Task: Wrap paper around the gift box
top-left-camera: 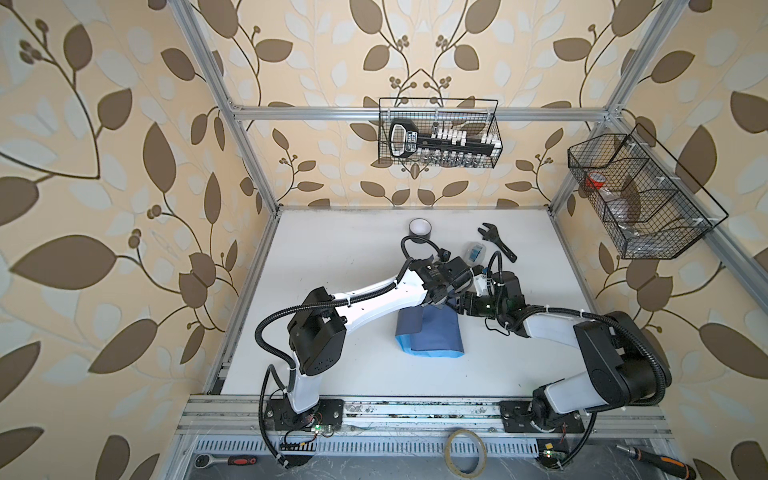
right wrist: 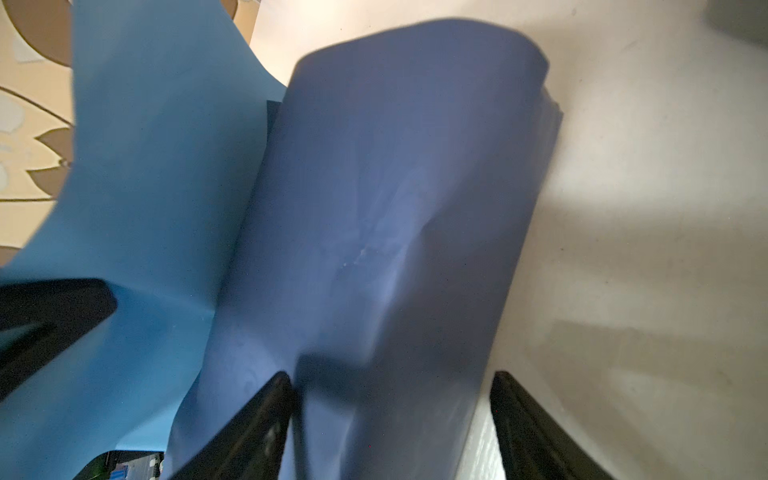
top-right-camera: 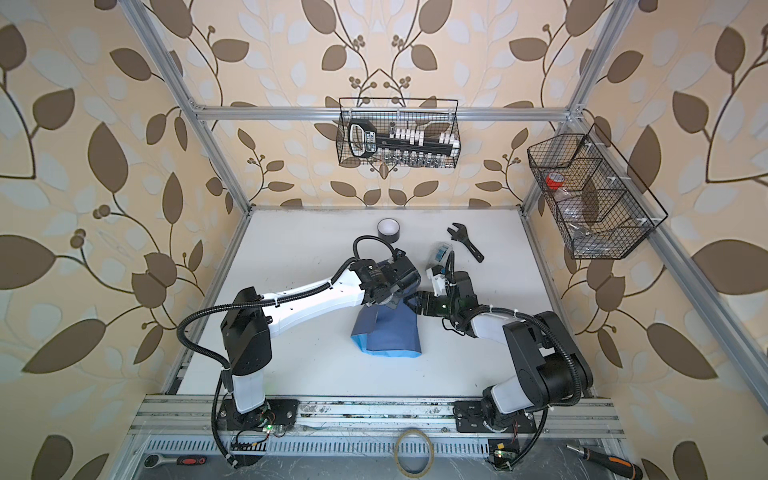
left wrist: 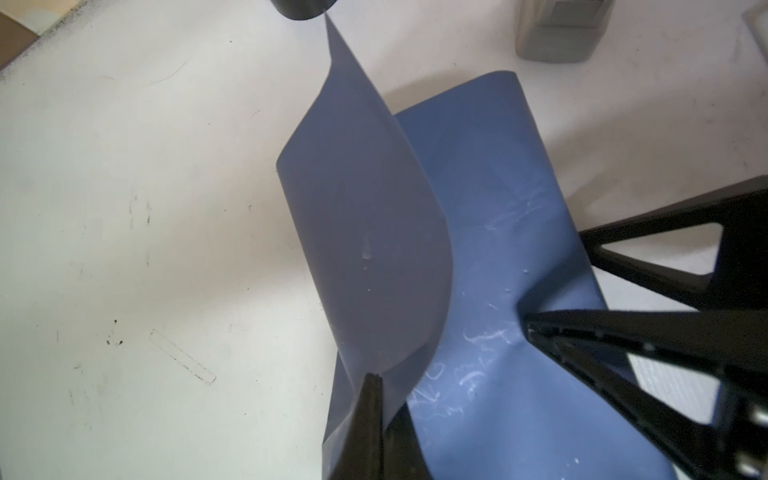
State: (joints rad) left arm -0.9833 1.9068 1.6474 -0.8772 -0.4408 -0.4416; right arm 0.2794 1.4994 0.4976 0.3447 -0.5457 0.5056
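So the paper (top-left-camera: 432, 336) sits mid-bench (top-left-camera: 332, 257), already folded over the box, slate side out, with a strip of light blue showing along the near edge. The box is almost fully hidden. The only bit I'd call box (right wrist: 550, 120) is a dark layered edge poking out at the far end of the wrap in the right wrist view. The wrap's long axis runs near-far, and both arms meet over it, so it lies beneath both of them and reaches past them on the far side. The left end effector (left wrist: 372, 380) is pressed together, pinching one loose flap (left wrist: 365, 208) that stands up along the left side of the wrap. The right end effector (right wrist: 390, 374) is spread, with fingers either side of the wrap's right long edge. One finger pushes a dent into the paper, the other stands clear with bare bench showing beside it, so it's not clamping anything. My guess is the flap has to swing rightward over the top, across the long axis. The left arm owns that move since it already has the flap, and the right just needs to keep the box from sliding.
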